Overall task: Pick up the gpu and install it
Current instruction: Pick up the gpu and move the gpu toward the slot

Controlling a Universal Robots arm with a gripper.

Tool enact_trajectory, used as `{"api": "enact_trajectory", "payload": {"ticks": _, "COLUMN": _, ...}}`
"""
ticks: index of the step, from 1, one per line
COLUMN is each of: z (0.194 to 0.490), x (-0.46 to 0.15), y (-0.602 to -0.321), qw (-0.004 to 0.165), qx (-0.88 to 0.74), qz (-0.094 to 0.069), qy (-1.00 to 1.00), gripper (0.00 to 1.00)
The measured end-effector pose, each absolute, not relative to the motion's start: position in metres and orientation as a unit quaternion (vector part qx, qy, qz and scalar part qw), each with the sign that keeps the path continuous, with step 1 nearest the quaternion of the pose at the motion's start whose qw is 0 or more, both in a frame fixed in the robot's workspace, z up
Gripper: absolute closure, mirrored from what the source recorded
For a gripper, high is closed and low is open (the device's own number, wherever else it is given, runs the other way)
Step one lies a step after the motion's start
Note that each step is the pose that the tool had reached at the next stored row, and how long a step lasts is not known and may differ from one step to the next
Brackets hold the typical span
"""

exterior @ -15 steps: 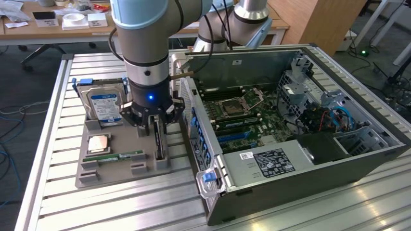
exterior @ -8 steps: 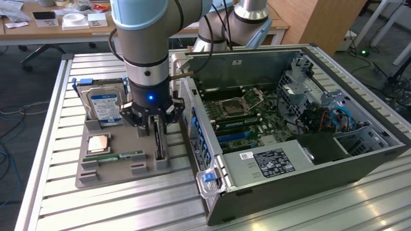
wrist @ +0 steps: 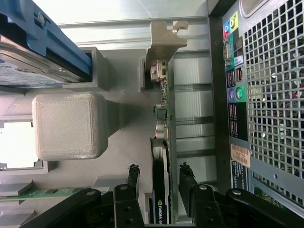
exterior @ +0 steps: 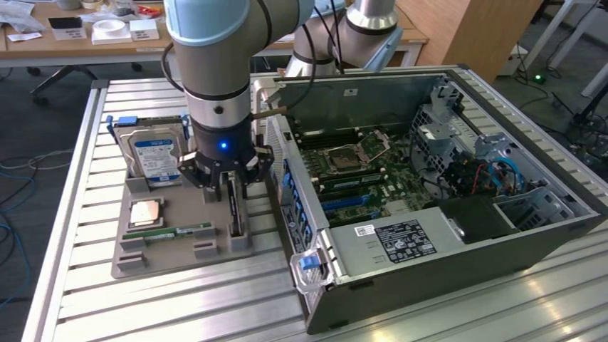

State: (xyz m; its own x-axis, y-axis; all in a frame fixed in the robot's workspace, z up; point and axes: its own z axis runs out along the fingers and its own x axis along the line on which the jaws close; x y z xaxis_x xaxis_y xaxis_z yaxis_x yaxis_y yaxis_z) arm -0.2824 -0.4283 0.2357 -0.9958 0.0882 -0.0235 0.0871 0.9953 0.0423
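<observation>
The gpu (exterior: pixel 236 217) is a thin dark card standing on edge in a slot of the grey holder tray (exterior: pixel 133 260), close to the open computer case (exterior: pixel 428 178). My gripper (exterior: pixel 231 187) hangs straight over it, open. In the wrist view the gpu (wrist: pixel 161 142) runs between my two fingertips (wrist: pixel 134 176), with a small gap on each side of the card. Its silver bracket (wrist: pixel 164 38) is at the far end, away from my gripper (wrist: pixel 160 183). The card's lower edge is hidden in the slot.
The tray also holds a silver hard drive (exterior: pixel 156 157) with a blue-white label, a square processor (exterior: pixel 144 211) and a green memory stick (exterior: pixel 169 231). The case's rear panel (wrist: pixel 266 95) stands right beside the card. Blue expansion slots (exterior: pixel 347 203) lie on the motherboard.
</observation>
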Motion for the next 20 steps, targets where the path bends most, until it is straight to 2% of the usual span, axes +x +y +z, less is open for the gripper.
{"api": "enact_trajectory", "payload": {"ticks": 20, "z": 0.2317, "x": -0.2824, "y": -0.4246, "qw": 0.013, "qx": 0.043, "qz": 0.021, "qy": 0.999, "gripper": 0.53}}
